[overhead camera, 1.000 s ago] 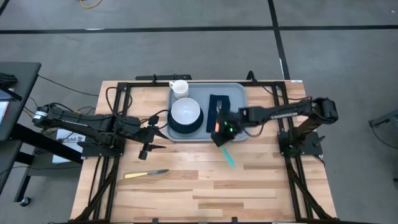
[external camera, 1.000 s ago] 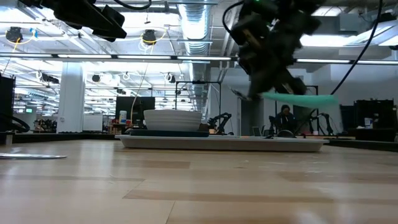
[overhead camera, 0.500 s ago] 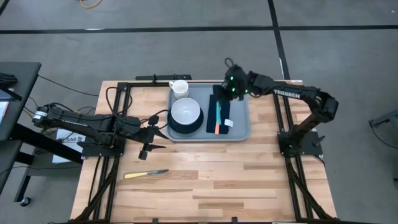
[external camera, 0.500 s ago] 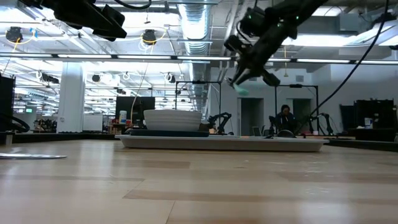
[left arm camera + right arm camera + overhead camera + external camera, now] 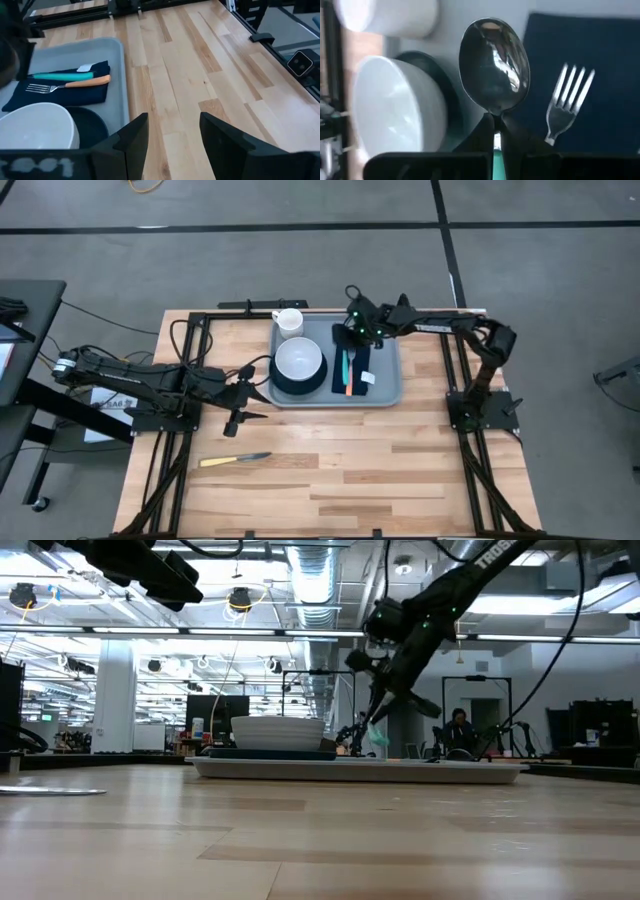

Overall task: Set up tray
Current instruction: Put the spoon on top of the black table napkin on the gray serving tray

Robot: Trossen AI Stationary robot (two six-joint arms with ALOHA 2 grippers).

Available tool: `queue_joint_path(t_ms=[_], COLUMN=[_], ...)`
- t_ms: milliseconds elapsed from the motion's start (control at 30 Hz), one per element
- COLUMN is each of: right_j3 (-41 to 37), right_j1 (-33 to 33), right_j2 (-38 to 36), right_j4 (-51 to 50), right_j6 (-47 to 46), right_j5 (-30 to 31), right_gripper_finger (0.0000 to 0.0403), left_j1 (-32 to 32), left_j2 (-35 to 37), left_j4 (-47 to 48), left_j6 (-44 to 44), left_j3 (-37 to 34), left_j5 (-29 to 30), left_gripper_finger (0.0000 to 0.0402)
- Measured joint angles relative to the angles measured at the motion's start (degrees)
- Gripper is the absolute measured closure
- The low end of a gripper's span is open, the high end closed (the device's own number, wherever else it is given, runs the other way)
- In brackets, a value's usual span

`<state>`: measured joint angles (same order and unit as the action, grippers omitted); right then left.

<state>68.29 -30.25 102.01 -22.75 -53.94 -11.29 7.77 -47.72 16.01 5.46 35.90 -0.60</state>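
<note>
The light blue-grey tray lies at the table's far middle. On it are a white bowl on a dark plate, a white cup and a navy napkin with an orange-handled fork. My right gripper is over the napkin's far end, shut on a teal-handled spoon. My left gripper is open and empty over the table, left of the tray. My right gripper pinches the spoon's neck between its two fingers, just behind the shiny bowl. The fingers come from above and the table's right, slanting down. The teal handle runs along the napkin beside the fork; whether it rests there I cannot tell.
A yellow-handled knife lies on the bare wood near the table's left front. Black frame rails run along the table's left, right and far edges. The fork's tines lie right beside the spoon.
My right gripper has carried the spoon from over the tray's near edge up and toward the far edge, then down over the napkin's far end. The spoon has turned so that its handle lies along the napkin next to the fork.
</note>
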Motion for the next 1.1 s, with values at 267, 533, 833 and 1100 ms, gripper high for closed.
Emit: queue_joint_path(t_ms=[267, 533, 833, 1100], right_j3=[0.0, 0.0, 0.0, 0.0], right_j1=[2.2, 2.8, 3.3, 3.1], right_j2=[2.4, 2.4, 2.4, 2.3], right_j4=[2.2, 4.4, 2.3, 1.8], right_j6=[-4.8, -9.1, -9.1, -8.6], right_j5=[2.3, 5.5, 5.3, 5.4], right_gripper_finger=[0.0395, 0.0395, 0.0395, 0.0395], left_j1=[0.0, 0.0, 0.0, 0.0], left_j2=[0.0, 0.0, 0.0, 0.0], left_j4=[0.5, 3.0, 3.1, 3.1], left_j6=[0.4, 0.0, -0.5, -0.5], left_j3=[0.0, 0.0, 0.0, 0.0], left_j5=[0.0, 0.0, 0.0, 0.0], left_gripper_finger=[0.0234, 0.0234, 0.0234, 0.0234])
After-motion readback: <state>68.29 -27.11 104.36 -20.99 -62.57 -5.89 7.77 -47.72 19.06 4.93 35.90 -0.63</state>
